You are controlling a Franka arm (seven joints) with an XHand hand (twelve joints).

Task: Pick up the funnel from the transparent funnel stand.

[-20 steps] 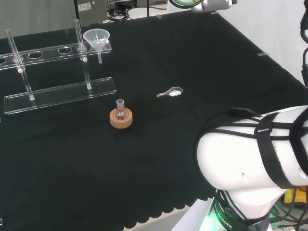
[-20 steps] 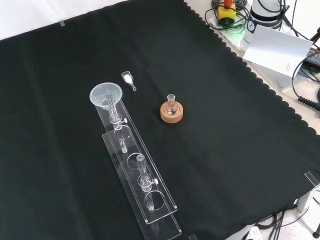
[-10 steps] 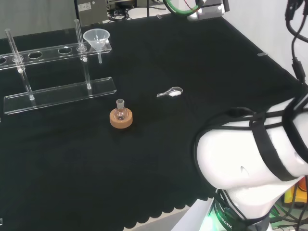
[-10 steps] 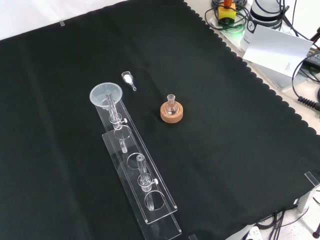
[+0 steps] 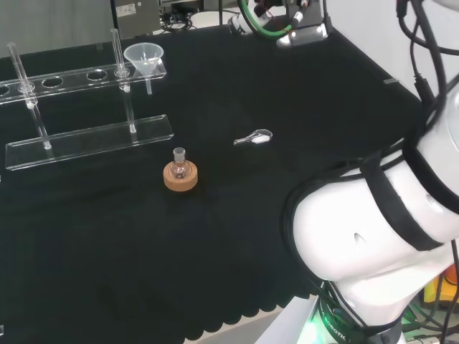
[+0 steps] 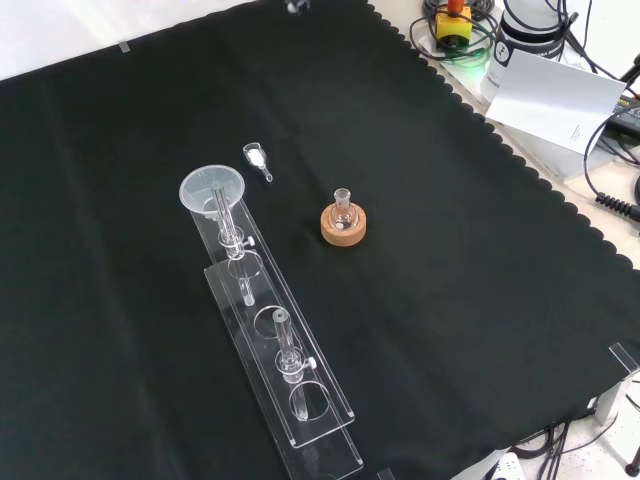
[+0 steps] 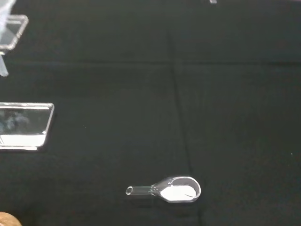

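A clear funnel (image 5: 143, 56) sits in the end hole of the transparent stand (image 5: 86, 140), at the far left of the head view. In the front view the funnel (image 6: 212, 190) is at the stand's (image 6: 300, 400) upper end, with its stem hanging down through the top shelf. The arm's end, with a green cable (image 5: 269, 25), hangs high over the cloth at the top of the head view, well to the right of the funnel. The wrist view looks down on the stand's base corner (image 7: 23, 125).
A small flask on a cork ring (image 5: 180, 175) (image 6: 343, 222) stands in front of the stand. A clear scoop with white powder (image 5: 256, 137) (image 6: 256, 157) (image 7: 176, 190) lies on the cloth. The arm's white link (image 5: 373, 229) stands at the head view's lower right.
The arm's end with the green cable has come lower and further left into the head view. A small part of it now shows at the front view's top edge. The ware has not moved.
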